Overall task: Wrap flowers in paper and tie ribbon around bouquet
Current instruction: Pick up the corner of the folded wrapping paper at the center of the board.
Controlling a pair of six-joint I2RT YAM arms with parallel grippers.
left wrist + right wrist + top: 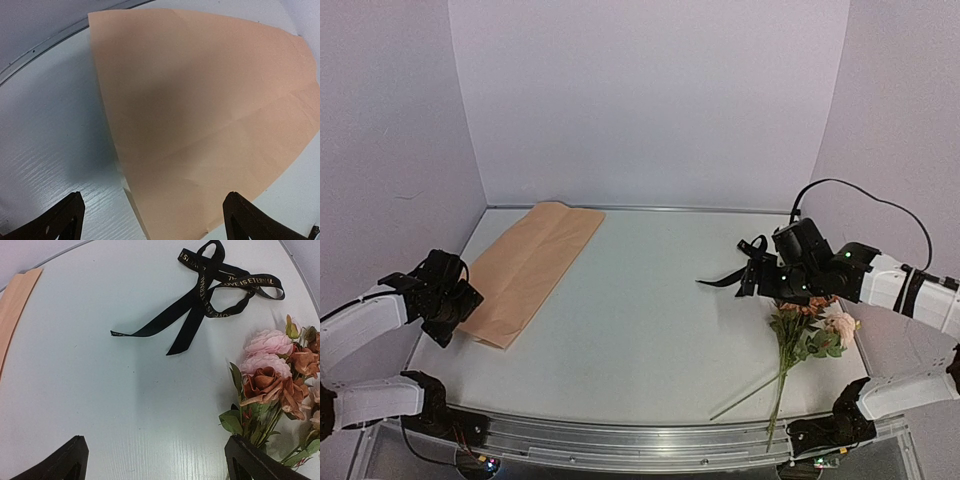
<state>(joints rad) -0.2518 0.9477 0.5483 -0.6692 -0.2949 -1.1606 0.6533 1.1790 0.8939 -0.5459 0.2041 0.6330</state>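
1. Top view: the paper [530, 265] is being shown lying flat on the left rear part of the table [650, 330], slanting from the back wall towards the left gripper [463, 305], which is hovering at its near corner. The ribbon [723, 279] is lying loose right of centre and is being partly hidden by the right gripper [752, 270]. The flowers [812, 325] are lying on the right side, with the blooms tucked under the right arm and the thin stems pointing at the near edge. Neither pair of jaws is being shown clearly here.
2. Left wrist view: most of the frame is being filled by the paper, which is faintly creased and cut off at the right and the bottom. The two fingertips are being seen in the lower corners, standing wide apart above the sheet with nothing clamped.
3. Right wrist view: the ribbon is being shown as loose loops and two tails, with gold lettering reading "LOVE IS ETERNAL". The flowers are being cut off by the right edge, and only a sliver of paper is showing at the left. The jaws are standing wide apart with nothing gripped. Whether the right fingertip is touching the leaves cannot be told.
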